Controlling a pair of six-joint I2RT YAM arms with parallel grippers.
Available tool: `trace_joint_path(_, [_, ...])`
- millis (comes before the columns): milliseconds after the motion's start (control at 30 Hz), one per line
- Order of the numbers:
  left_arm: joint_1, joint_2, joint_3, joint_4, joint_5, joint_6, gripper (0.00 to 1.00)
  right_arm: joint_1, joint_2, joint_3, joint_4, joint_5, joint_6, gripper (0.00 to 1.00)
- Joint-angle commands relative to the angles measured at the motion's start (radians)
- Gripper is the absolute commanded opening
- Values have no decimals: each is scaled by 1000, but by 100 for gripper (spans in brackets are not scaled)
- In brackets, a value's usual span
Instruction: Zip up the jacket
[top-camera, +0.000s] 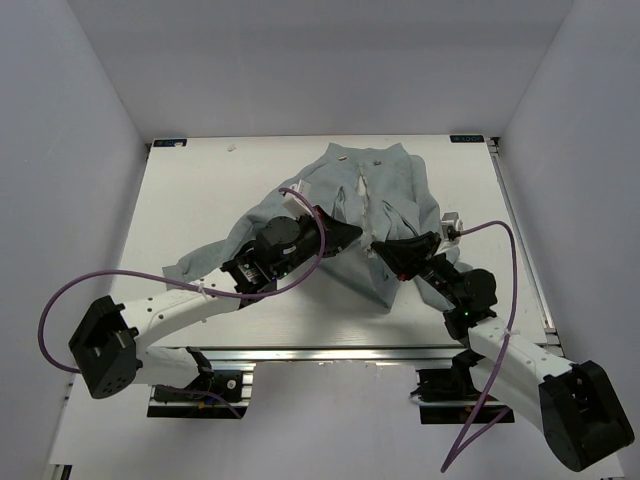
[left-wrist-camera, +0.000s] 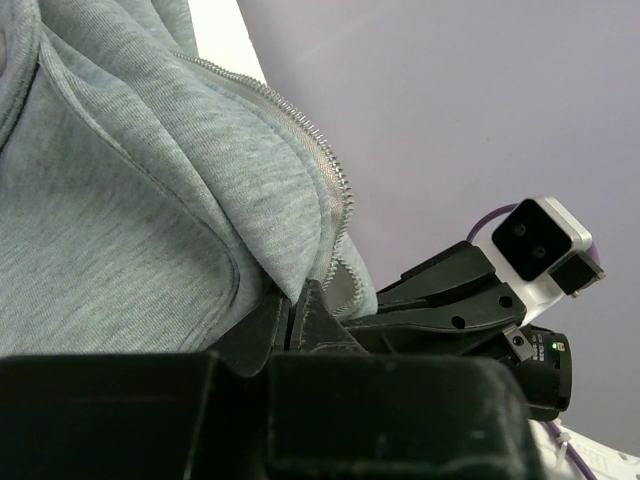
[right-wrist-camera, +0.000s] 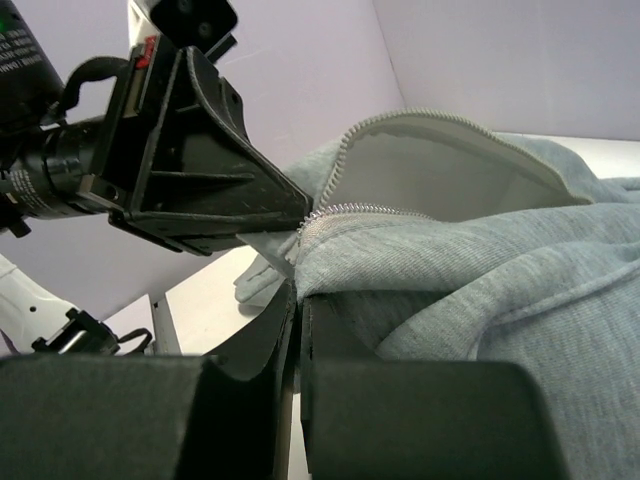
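Note:
The light grey jacket (top-camera: 385, 195) lies on the white table with its front open and its collar at the far side. My left gripper (top-camera: 352, 236) is shut on the jacket's left front edge near the hem; in the left wrist view the zipper teeth (left-wrist-camera: 325, 165) run down into the closed fingers (left-wrist-camera: 300, 310). My right gripper (top-camera: 385, 250) is shut on the other front edge; in the right wrist view the zipper (right-wrist-camera: 355, 212) and the paler lining (right-wrist-camera: 440, 170) rise just above the closed fingers (right-wrist-camera: 298, 300). The two grippers face each other, close together, holding the hem lifted.
One sleeve (top-camera: 205, 258) lies spread toward the near left. White walls enclose the table (top-camera: 200, 190) on three sides. A metal rail (top-camera: 330, 355) runs along the near edge. Purple cables (top-camera: 60, 300) loop beside both arms.

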Motion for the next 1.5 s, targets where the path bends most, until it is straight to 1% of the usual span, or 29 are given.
trace_joint_path(0, [-8, -1, 20, 31, 10, -35, 0, 0, -14, 4, 119, -16, 14, 0])
trace_joint_path(333, [-8, 5, 3, 55, 15, -58, 0, 0, 31, 10, 203, 1, 37, 0])
trace_joint_path(667, [-8, -21, -20, 80, 12, -59, 0, 0, 34, 6, 216, 38, 40, 0])
trace_joint_path(1033, [-8, -5, -15, 97, 35, -56, 0, 0, 61, 18, 230, 50, 37, 0])
trace_joint_path(1300, [-8, -1, -24, 103, 38, -61, 0, 0, 86, 6, 318, 52, 72, 0])
trace_joint_path(1467, [-8, -1, -17, 89, 38, -55, 0, 0, 72, 4, 323, 47, 84, 0])
